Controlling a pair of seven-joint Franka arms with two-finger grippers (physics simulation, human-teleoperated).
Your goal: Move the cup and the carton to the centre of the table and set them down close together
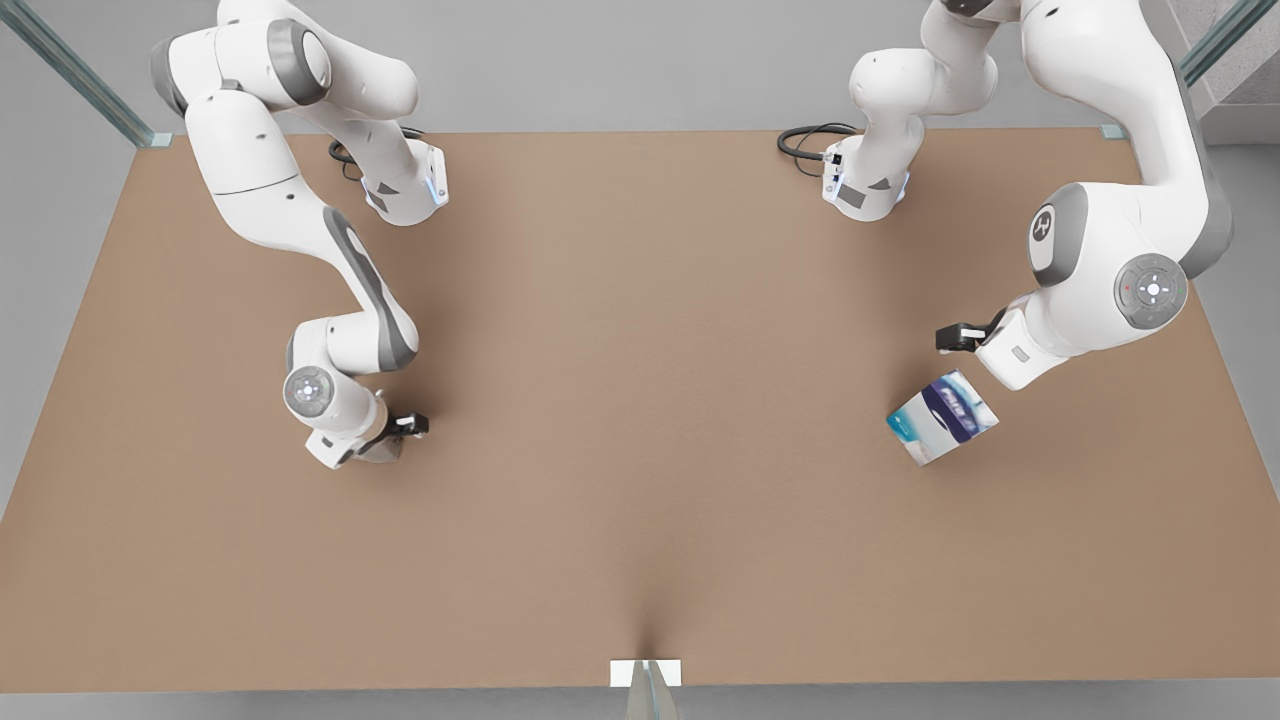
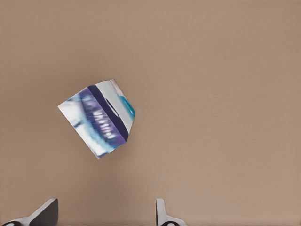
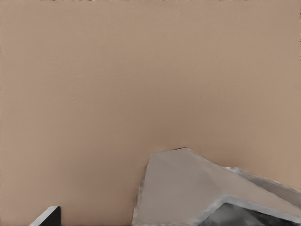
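The carton [image 1: 942,417], white with a dark blue band and teal patches, lies tilted on the brown table [image 1: 640,400] at the front view's right. My left gripper [image 2: 103,216] hovers just behind the carton [image 2: 98,123], open and apart from it, with nothing between its fingers [image 2: 44,214]. At the front view's left, my right gripper [image 1: 372,447] is low over the table beside the grey faceted cup [image 1: 388,452]. The cup [image 3: 188,188] looms close in the right wrist view. One dark finger [image 3: 47,216] stands clear of it, and the cup hides the other.
Both arm bases [image 1: 865,185] stand at the table's far edge with black cables beside them. A small white bracket [image 1: 645,672] sits at the middle of the near edge. Bare brown tabletop stretches between the two grippers.
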